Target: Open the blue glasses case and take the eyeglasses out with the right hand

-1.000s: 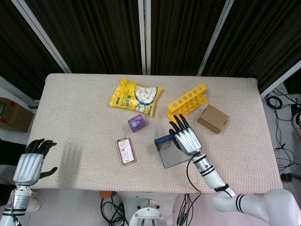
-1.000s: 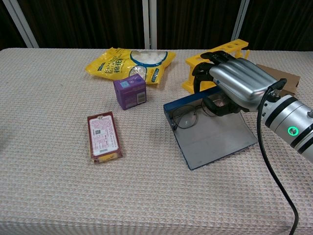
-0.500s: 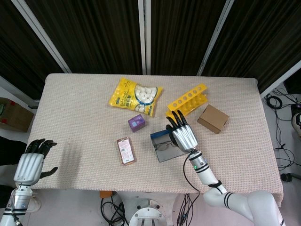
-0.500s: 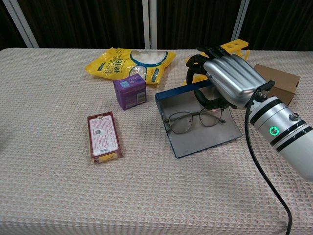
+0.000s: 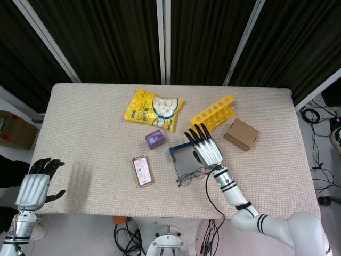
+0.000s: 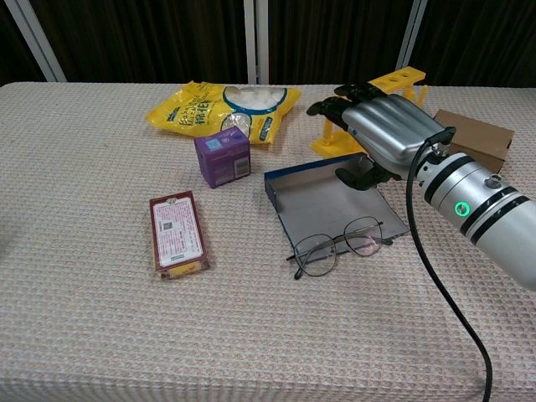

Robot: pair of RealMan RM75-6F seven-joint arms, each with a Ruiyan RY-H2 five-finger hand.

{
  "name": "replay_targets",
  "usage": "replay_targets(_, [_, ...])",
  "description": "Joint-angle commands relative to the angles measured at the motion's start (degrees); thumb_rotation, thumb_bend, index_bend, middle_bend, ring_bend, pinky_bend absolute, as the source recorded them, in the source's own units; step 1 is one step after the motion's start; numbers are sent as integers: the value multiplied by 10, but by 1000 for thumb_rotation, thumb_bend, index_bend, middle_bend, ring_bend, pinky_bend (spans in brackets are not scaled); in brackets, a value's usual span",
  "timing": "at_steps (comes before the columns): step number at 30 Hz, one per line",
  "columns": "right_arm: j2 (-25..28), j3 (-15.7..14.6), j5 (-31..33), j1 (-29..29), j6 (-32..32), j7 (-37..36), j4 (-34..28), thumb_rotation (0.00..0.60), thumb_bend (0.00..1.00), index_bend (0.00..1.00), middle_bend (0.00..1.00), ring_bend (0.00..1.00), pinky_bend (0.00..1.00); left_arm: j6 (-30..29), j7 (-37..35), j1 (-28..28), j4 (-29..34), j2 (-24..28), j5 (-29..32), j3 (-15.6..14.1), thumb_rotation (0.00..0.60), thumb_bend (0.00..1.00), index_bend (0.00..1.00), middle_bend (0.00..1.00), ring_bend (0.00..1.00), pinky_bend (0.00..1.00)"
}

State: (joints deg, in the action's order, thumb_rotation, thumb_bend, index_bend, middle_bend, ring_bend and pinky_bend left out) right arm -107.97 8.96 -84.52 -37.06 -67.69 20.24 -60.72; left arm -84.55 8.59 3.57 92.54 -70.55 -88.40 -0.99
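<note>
The left hand [image 5: 33, 185] hangs off the worktop's [image 5: 90, 122] near-left corner, fingers loosely spread, holding nothing. Well to its right the blue glasses case [image 6: 327, 199] lies open, the eyeglasses [image 6: 339, 246] half off its near edge (lenses across that edge). Just above the case's far side hovers the right hand [image 6: 381, 138], fingers extended, grasping nothing.

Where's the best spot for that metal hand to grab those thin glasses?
Probably the bridge between the lenses of the eyeglasses, pinched from above. They lie flat, lenses partly over the blue case's near edge, so the thin frame's middle offers the clearest spot for the right hand.
</note>
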Motion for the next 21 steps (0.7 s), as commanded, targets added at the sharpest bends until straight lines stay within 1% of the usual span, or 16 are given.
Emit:
replay_targets(1, [57, 1, 9, 7, 12, 20, -88, 600, 211, 25, 104, 0, 0, 0, 1, 0, 1, 1, 0, 0, 600, 84, 245, 198, 120, 141])
replay_targets(3, [83, -13, 0, 14, 13, -7, -133, 600, 221, 83, 123, 0, 0, -1, 1, -1, 2, 2, 0, 0, 600, 84, 245, 198, 120, 141])
replay_targets(4, [95, -21, -4, 17, 17, -20, -152, 600, 228, 135, 135, 0, 0, -2, 2, -1, 3, 2, 1, 0, 600, 84, 245, 198, 120, 141])
replay_targets(6, [119, -41, -10, 22, 31, -46, -188, 600, 249, 281, 164, 0, 0, -2, 3, -2, 5, 4, 1, 0, 600, 84, 245, 198, 120, 141])
replay_targets(8, [134, -61, -15, 26, 44, -58, -208, 600, 269, 355, 178, 0, 0, -3, 5, -2, 7, 4, 0, 0, 600, 84, 245, 198, 120, 141])
replay_targets(10, [139, -73, -17, 29, 53, -64, -215, 600, 286, 385, 185, 0, 0, -5, 7, -3, 8, 4, -1, -1, 600, 84, 245, 198, 120, 141])
replay_targets(13, [135, -84, -19, 32, 60, -65, -206, 600, 313, 417, 197, 0, 0, -5, 9, -4, 10, 4, -2, -3, 600, 84, 244, 198, 120, 141])
replay_targets(21, [110, -84, -21, 30, 68, -71, -167, 600, 334, 458, 215, 0, 0, -10, 12, -8, 15, 7, -2, -4, 600, 84, 245, 198, 120, 141])
